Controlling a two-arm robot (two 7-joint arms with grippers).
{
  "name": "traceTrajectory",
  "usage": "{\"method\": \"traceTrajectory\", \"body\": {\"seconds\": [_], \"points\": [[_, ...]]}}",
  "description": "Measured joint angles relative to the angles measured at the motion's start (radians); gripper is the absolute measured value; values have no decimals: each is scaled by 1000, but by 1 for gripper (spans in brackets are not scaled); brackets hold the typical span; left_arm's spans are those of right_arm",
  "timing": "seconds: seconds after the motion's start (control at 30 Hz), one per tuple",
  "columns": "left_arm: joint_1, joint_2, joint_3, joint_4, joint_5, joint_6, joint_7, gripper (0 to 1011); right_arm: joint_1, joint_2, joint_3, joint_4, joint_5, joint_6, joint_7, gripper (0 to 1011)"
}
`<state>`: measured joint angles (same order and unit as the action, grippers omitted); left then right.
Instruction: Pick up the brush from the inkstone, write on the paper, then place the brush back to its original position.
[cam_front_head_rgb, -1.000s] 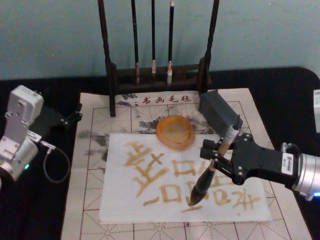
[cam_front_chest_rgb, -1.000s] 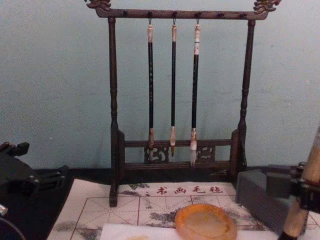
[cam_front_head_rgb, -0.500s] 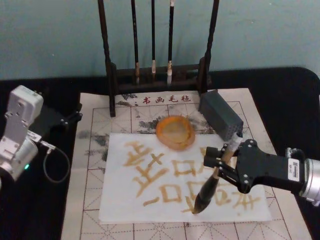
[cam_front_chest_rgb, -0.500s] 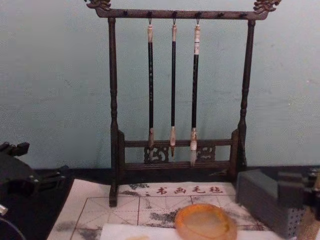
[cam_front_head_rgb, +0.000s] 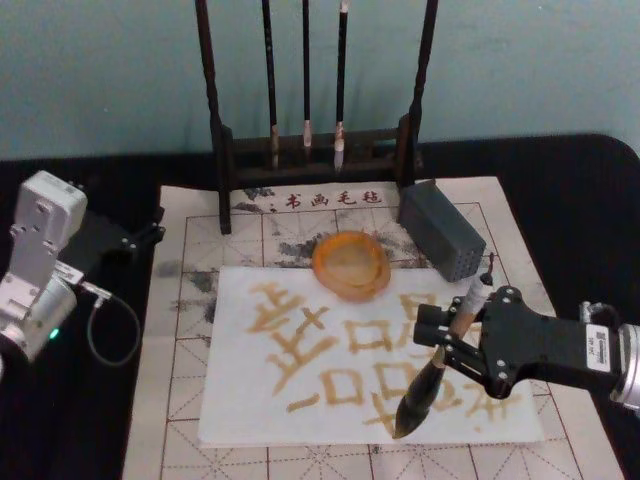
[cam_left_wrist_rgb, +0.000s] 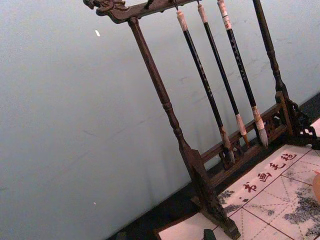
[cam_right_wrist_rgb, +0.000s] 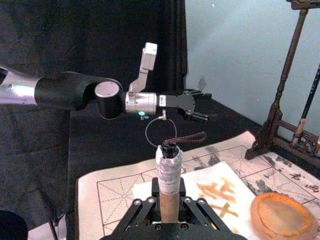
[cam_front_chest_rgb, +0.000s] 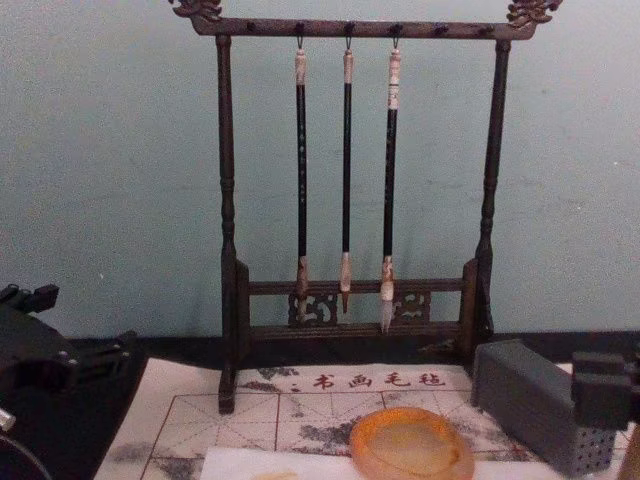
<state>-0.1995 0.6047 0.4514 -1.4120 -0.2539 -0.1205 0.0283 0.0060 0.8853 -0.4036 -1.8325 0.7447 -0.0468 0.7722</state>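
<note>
Brush (cam_front_head_rgb: 425, 385) gripped in the right pincer (cam_front_head_rgb: 447, 335) over the paper (cam_front_head_rgb: 300, 400).

We see the right pincer clenched on the handle, hiding its middle. The brush tilts, with its white cap up and its dark tip low near the paper's near edge. We cannot tell whether the tip touches the sheet. In the right wrist view the bristles are hidden below the fingers (cam_right_wrist_rgb: 137, 207). The chest view cuts this pincer off at its right edge. The inkstone (cam_front_head_rgb: 350, 264) sits at the paper's far edge, well apart from the brush. The left pincer (cam_front_head_rgb: 150, 225) is parked over the counter (cam_front_head_rgb: 580, 190), released.
</note>
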Motion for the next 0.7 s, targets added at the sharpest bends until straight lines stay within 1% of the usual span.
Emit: {"method": "traceTrajectory", "body": {"seconds": [0.47, 0.6, 0.7], "points": [[0, 0, 0, 0, 0, 0, 0, 1001, -14, 18, 22, -19, 16, -14, 9, 181], [0, 0, 0, 0, 0, 0, 0, 1001, -5, 5, 31, -15, 24, -16, 0, 181], [0, 0, 0, 0, 0, 0, 0, 1001, 9, -13, 37, -5, 30, -16, -16, 181]]}}
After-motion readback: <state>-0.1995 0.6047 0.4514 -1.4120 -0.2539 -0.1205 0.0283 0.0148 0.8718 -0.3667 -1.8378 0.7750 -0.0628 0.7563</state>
